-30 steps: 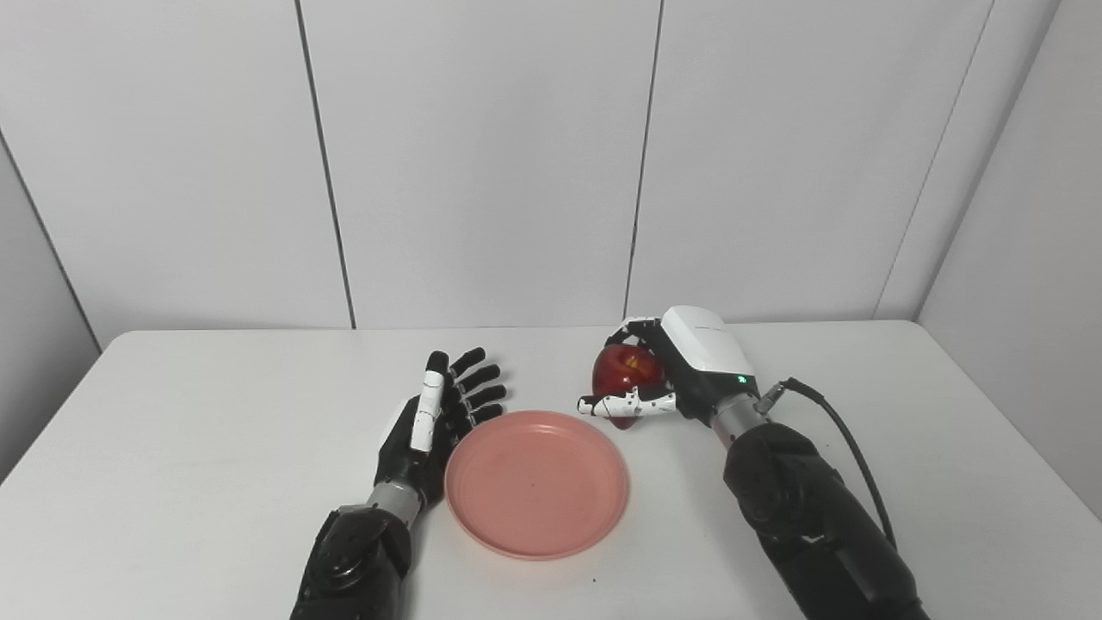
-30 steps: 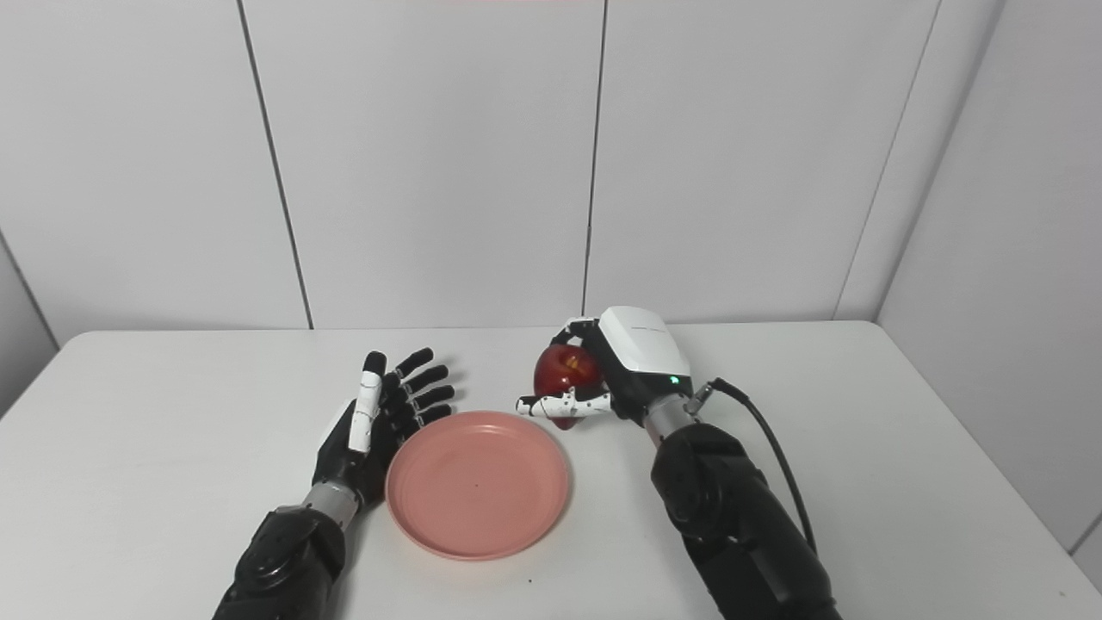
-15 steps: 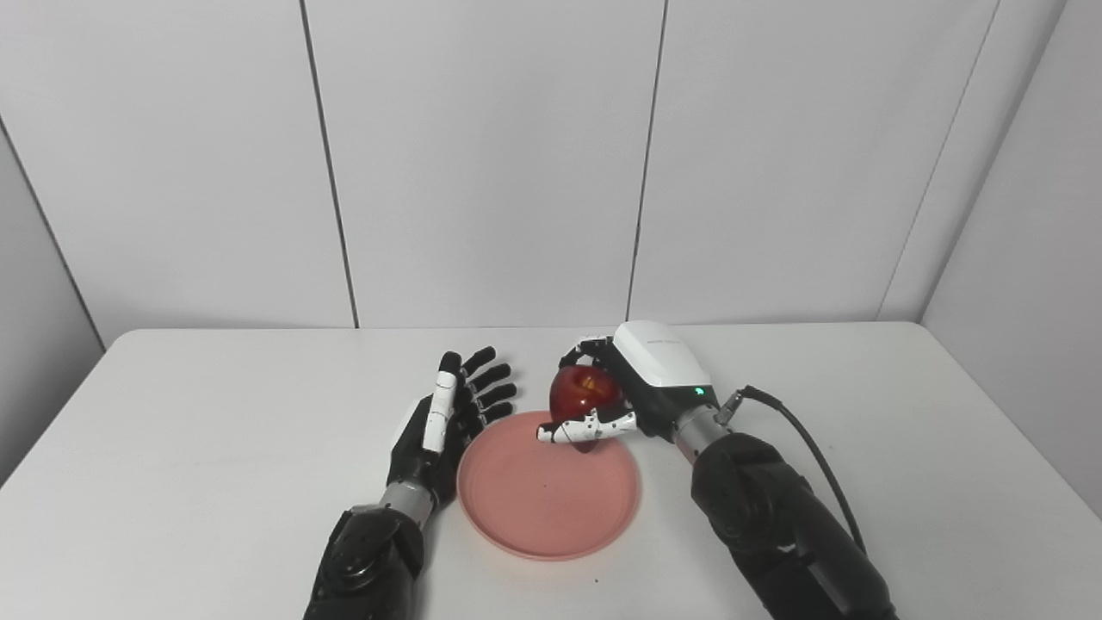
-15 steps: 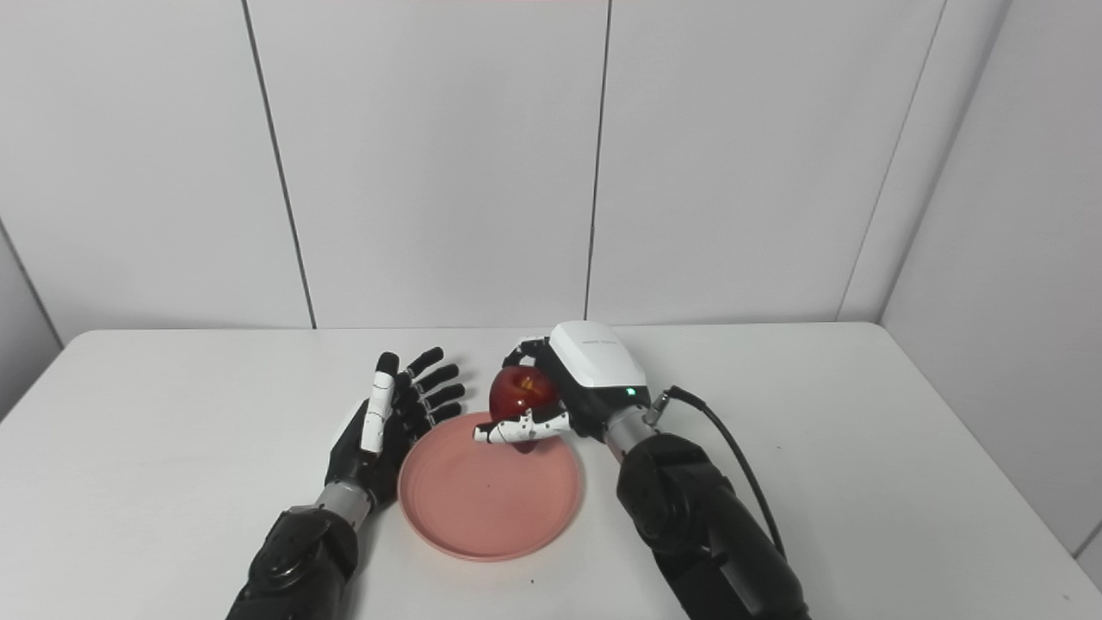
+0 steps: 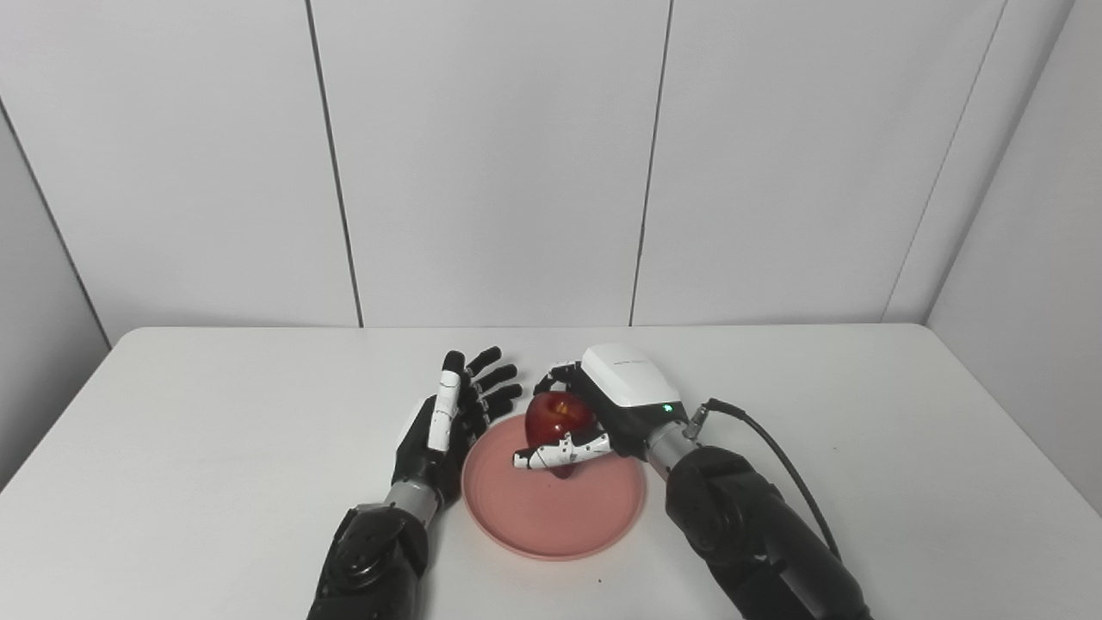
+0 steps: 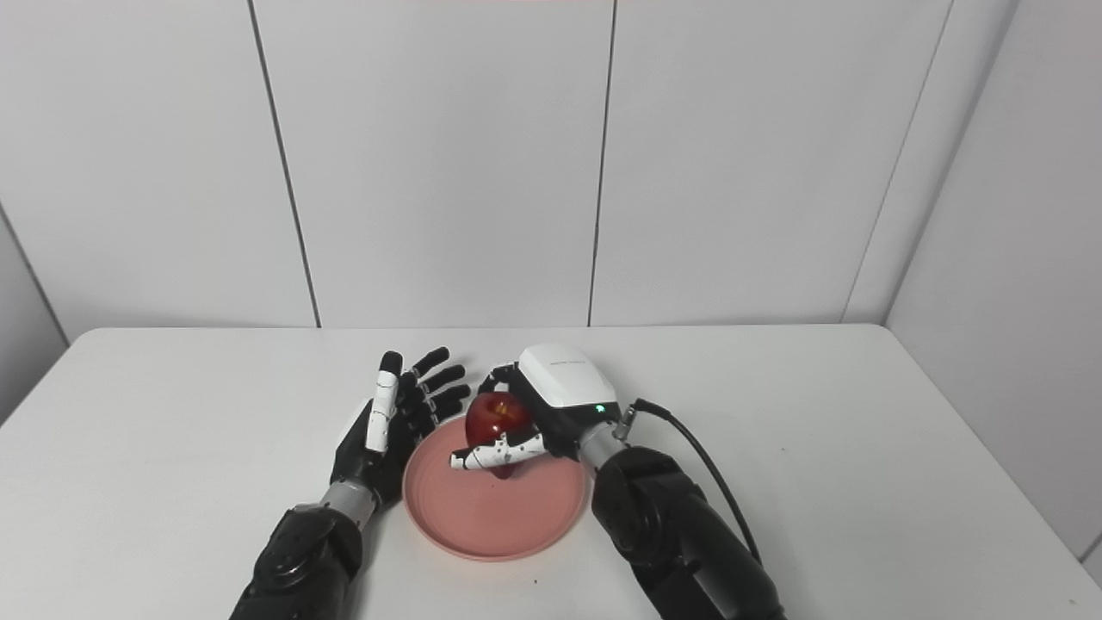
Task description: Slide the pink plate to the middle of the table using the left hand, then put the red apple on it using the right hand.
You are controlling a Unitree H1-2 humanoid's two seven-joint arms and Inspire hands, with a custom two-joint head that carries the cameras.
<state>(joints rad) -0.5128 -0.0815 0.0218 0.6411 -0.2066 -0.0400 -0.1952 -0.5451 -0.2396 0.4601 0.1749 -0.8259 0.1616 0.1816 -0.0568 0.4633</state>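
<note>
We see the pink plate lying flat on the white table, a little below the centre of the frame and slightly left of the middle in both views. It is round and shallow, with a low raised rim and a plain, matte salmon-pink surface; its near edge faces the bottom of the picture. The red apple sits above the plate's far half, toward the upper part of the plate as we see it. It is glossy and deep red with a yellowish patch near the stem hollow, which faces upward. We cannot tell whether its underside touches the plate.
</note>
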